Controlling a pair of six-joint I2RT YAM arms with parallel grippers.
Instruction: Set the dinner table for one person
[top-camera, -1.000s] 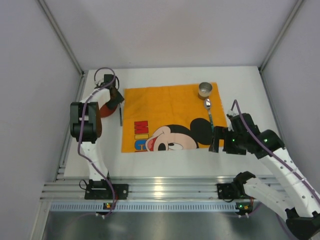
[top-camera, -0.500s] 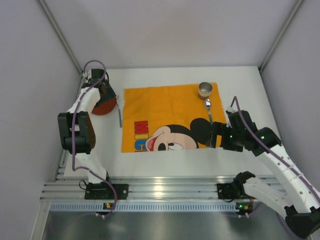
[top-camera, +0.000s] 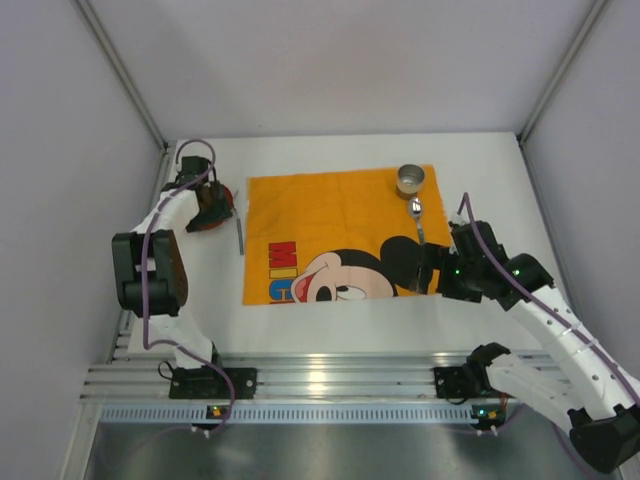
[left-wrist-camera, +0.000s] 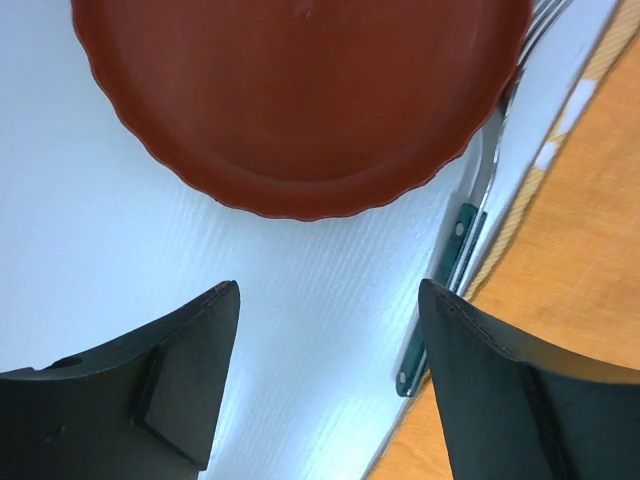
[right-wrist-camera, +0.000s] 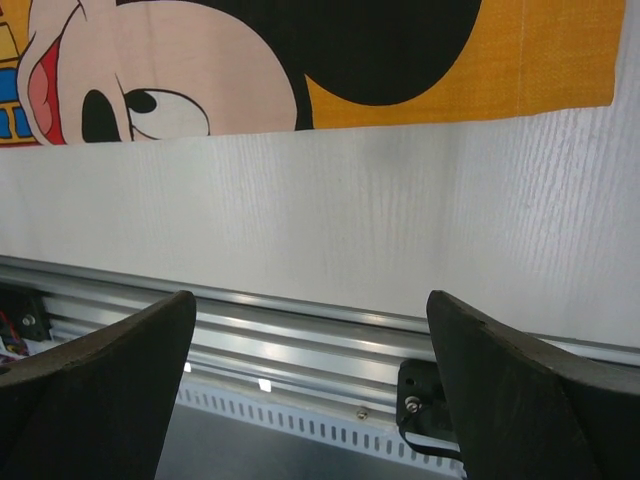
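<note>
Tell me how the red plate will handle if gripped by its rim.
The red plate looks like rigid moulded plastic, so probably stiff and light. Its smooth scalloped rim lies low on the table, so the open left gripper might slip or merely slide it. Being flat and wide, it seems unlikely to tip.

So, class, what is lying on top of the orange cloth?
A metal cup and a spoon lie on the cloth's far right part. The right end effector covers its near right corner, so anything there, and the spoon handle's end, cannot be seen.
</note>
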